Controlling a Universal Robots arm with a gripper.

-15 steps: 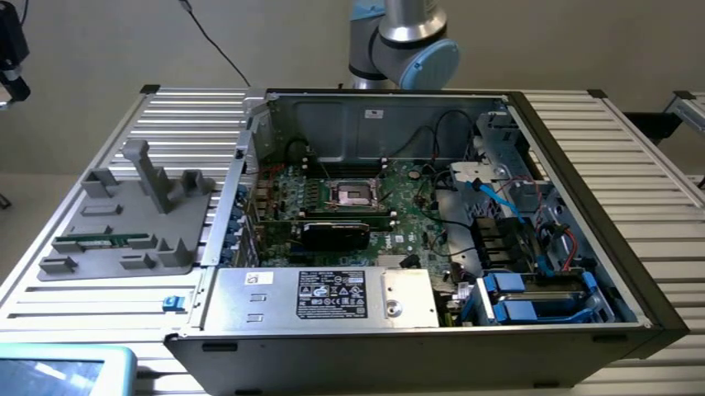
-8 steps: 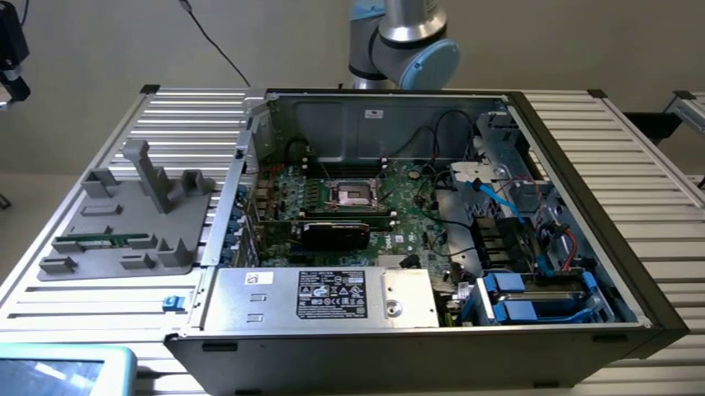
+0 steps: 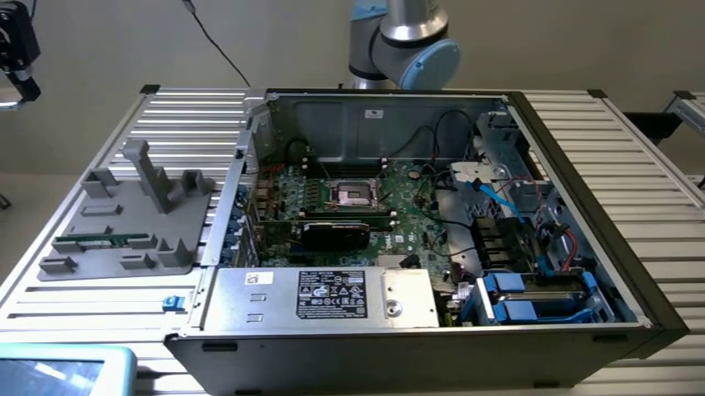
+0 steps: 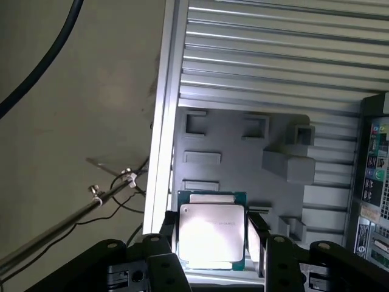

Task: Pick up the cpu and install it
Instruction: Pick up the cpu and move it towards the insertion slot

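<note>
Cpu (image 4: 211, 234) (silvery), seemingly clamped in gripper (image 4: 213, 224), over grey tray (image 4: 240, 173)

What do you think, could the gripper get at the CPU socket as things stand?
Probably yes: the computer case lies open, and nothing covers the CPU socket or hangs over it. The gripper grips the cpu.

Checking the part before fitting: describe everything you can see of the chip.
The chip is flat and square, with a shiny silvery metal top, faint print and a thin green rim. It is held by the gripper, whose fingers press two opposite edges, in the air over the grey tray.
</note>
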